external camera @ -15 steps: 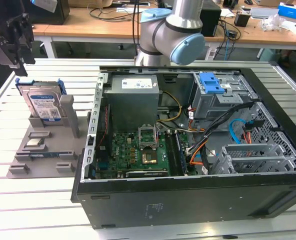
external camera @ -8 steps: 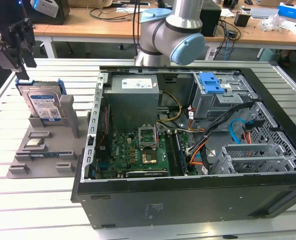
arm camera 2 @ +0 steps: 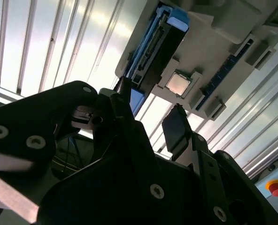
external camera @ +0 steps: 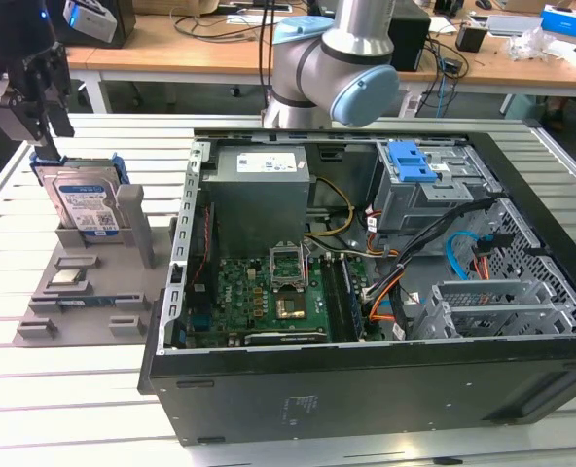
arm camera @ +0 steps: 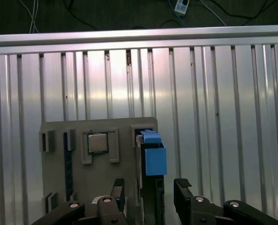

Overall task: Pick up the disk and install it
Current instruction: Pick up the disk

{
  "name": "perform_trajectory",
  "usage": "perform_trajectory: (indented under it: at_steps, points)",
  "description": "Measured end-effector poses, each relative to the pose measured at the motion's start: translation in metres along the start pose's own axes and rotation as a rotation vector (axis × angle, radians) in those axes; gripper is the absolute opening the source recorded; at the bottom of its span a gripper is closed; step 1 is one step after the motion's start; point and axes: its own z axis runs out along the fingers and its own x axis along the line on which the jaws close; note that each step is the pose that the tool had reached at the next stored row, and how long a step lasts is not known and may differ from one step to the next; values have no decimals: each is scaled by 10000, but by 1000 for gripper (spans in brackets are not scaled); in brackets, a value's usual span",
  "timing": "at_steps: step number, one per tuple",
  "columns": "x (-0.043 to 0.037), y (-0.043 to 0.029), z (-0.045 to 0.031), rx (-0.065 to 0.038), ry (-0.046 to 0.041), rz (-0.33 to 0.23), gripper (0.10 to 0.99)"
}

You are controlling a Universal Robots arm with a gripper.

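The disk (external camera: 86, 206), a silver drive with a blue-and-white label in a blue bracket, stands upright in a grey holder (external camera: 138, 233) on the exterior view's left. My gripper (external camera: 53, 131) hangs just above the disk's top corner. Both wrist views show the disk edge-on (arm camera: 150, 159) (arm camera 2: 158, 44). There the gripper (arm camera: 149, 187) (arm camera 2: 150, 117) is open. One black finger (arm camera: 118, 188) stands on each side of the disk's near end, with a gap to the disk on both sides.
An open computer case (external camera: 366, 389) lies on the slatted metal table, with a blue-latched grey drive cage (external camera: 416, 167) at its far right. The holder also carries a square chip (arm camera: 97, 142). The arm's base (external camera: 332, 68) stands behind the case. A red button (arm camera 2: 276, 188) sits nearby.
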Motion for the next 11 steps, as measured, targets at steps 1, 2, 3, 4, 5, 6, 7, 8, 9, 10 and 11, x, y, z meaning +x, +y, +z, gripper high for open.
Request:
perform_trajectory:
  at_steps: [1,2,3,4,5,6,7,8,9,10,11]
  points:
    - [-17,1,1,-1,1,-4,541]
    - [-33,2,3,-1,1,-9,541]
    - [-51,3,4,-2,2,-15,541]
    - [-69,4,6,-1,1,-21,541]
    - [-86,5,8,-2,2,-27,541]
    - [-98,5,16,-1,2,-33,541]
    - [-102,5,25,-1,2,-34,541]
    - [-104,4,31,-2,3,-35,541]
    - [-106,3,43,-3,3,-36,541]
    - [-106,3,51,-3,3,-35,541]
    - [-105,0,129,-1,2,-34,541]
